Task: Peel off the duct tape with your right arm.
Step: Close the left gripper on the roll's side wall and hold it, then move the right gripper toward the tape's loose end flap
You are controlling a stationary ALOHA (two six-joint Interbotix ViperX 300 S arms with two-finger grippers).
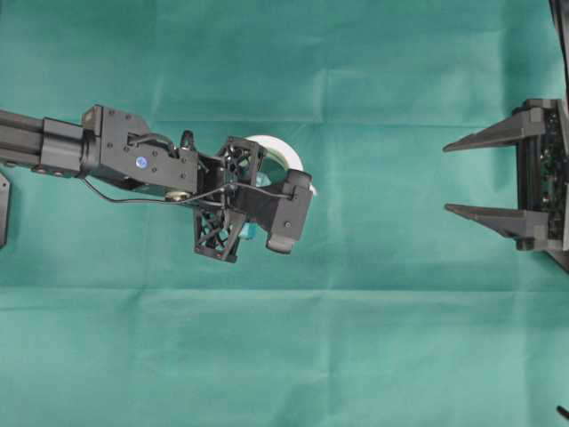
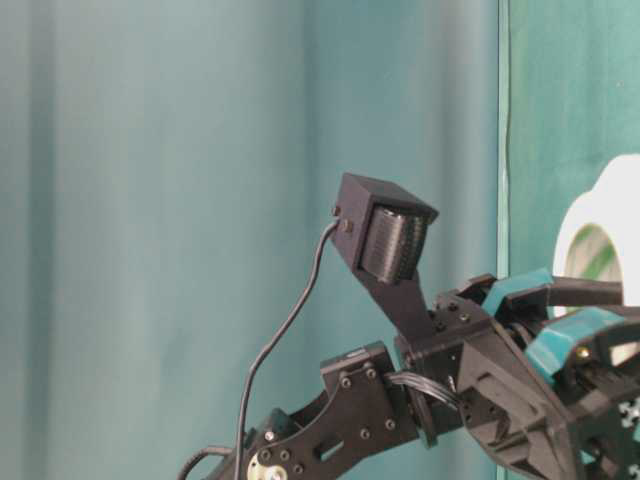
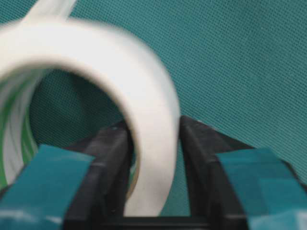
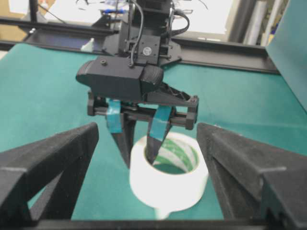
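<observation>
1. Nearest the right wrist camera, the right hand waits with its two long black fingers spread wide, holding nothing.
2. Just ahead of it, the duct tape sits flat on the green worktop, a loose strip end hanging toward this hand.
3. Beyond, the left hand straddles the roll's left wall, one finger inside the core, apparently clamped on it.
4. To peel well, the right hand should probably pinch only the loose end and pull away steadily while the left pins the roll.
</observation>
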